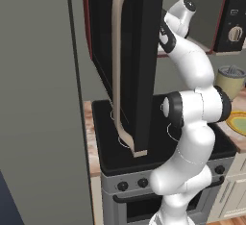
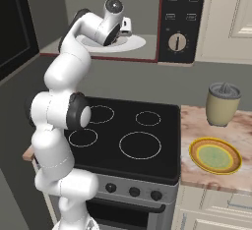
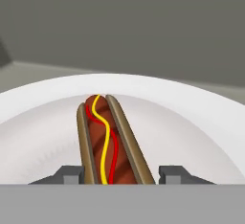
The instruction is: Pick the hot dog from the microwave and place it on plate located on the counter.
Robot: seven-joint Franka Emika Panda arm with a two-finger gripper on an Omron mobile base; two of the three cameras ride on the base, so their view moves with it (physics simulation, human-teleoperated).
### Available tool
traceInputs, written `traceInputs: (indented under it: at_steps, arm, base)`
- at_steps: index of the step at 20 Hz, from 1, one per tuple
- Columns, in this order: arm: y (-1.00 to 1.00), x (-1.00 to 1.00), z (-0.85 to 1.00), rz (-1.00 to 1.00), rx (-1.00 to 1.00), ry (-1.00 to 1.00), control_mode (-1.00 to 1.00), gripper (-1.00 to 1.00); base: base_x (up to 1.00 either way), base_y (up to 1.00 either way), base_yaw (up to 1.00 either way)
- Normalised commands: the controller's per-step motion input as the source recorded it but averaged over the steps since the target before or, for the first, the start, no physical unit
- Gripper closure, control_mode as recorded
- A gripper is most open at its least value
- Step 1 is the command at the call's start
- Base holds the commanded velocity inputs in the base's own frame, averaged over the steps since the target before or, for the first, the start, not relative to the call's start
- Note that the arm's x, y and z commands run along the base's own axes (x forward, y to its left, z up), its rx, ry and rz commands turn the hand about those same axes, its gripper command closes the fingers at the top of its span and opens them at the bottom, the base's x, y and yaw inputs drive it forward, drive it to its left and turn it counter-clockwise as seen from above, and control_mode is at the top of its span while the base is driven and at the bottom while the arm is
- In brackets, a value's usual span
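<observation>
Jaws spread astride the hot dog (image 3: 106,141) on the white dish (image 3: 201,122): grasp step; next, squeeze and lift clear.

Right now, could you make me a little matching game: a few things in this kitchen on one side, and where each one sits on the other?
Things:
1. hot dog
2. plate
3. white dish
4. beige juicer

Places:
A. inside the microwave
B. at the back of the counter, behind the plate
C. on the counter, right of the stove
D. on the white dish, between the gripper fingers

Pairs: 1-D, 2-C, 3-A, 4-B
</observation>
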Motion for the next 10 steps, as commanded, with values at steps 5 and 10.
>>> traceInputs:
  at_steps: [5,10]
  arm:
    - [0.0,-0.18,0.0,-0.01,0.0,-0.07,-1.0,1.0]
    - [0.0,-0.5,0.0,0.0,0.0,-0.07,-1.0,1.0]
  base:
    - [0.0,0.0,0.0]
    - [0.0,0.0,0.0]
